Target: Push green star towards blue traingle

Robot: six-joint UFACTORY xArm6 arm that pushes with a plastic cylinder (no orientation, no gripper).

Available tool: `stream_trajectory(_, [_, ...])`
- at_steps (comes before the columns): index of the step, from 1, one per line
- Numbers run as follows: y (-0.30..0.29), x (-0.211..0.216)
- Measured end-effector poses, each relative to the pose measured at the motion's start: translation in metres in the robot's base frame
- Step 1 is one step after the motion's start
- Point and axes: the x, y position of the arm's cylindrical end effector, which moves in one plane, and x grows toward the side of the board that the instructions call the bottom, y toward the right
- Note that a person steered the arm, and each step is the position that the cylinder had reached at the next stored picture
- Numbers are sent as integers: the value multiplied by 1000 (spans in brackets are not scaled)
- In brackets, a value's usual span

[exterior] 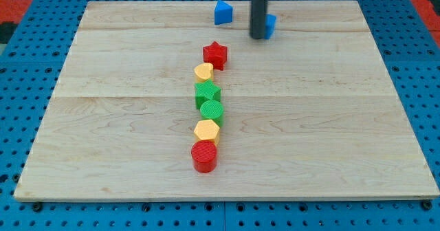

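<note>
The green star [207, 92] lies in the middle of the board, in a column of blocks. Above it are a yellow heart [203, 71] and a red star [215, 53]. Below it are a green round block [212, 111], a yellow hexagon [206, 130] and a red cylinder [204, 156]. A blue block with a pointed top [223, 12] sits near the view's top. A second blue block [271, 25] is partly hidden behind my rod. My tip [259, 36] rests just left of that second blue block, far up and right of the green star.
The wooden board [330, 121] lies on a blue pegboard surface [20, 66]. The board's edges show on all sides.
</note>
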Motion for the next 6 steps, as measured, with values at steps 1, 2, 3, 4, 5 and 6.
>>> stream_trajectory(1, [20,-32])
stream_trajectory(2, [20,25])
stream_trajectory(3, [-4,105])
stream_trajectory(4, [-69,121])
stream_trajectory(5, [-84,155])
stream_trajectory(6, [-135,177])
